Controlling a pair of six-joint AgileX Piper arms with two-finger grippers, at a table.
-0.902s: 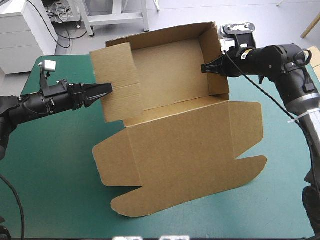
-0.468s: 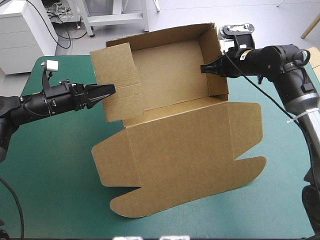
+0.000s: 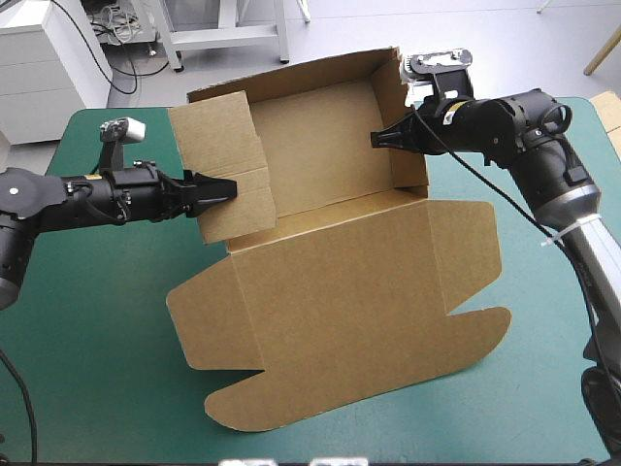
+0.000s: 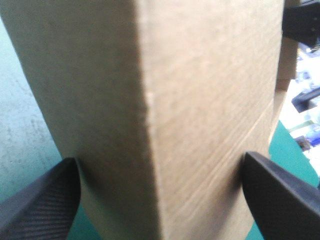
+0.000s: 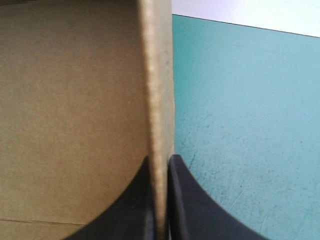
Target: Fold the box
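Note:
The brown box [image 3: 320,146] stands at the back of the table in the high view, its walls raised and its lid [image 3: 340,311] lying flat toward the front. My left gripper [image 3: 225,185] is at the left wall's outer flap [image 3: 218,165]. In the left wrist view it [image 4: 160,160] is open, with the fingers [image 4: 45,200] wide apart on either side of a folded corner of brown board [image 4: 150,100]. My right gripper [image 3: 380,139] is shut on the right wall [image 3: 403,121]. The right wrist view shows the wall's edge [image 5: 159,100] pinched between its fingertips [image 5: 160,162].
The lid's rounded flaps [image 3: 475,340] reach toward the front and right of the teal-green cover [image 3: 87,320]. A pale board edge [image 3: 611,109] shows at the table's far right corner.
The right gripper has moved left and the whole box has slid left with it. The left gripper has pushed farther onto the left wall's flap.

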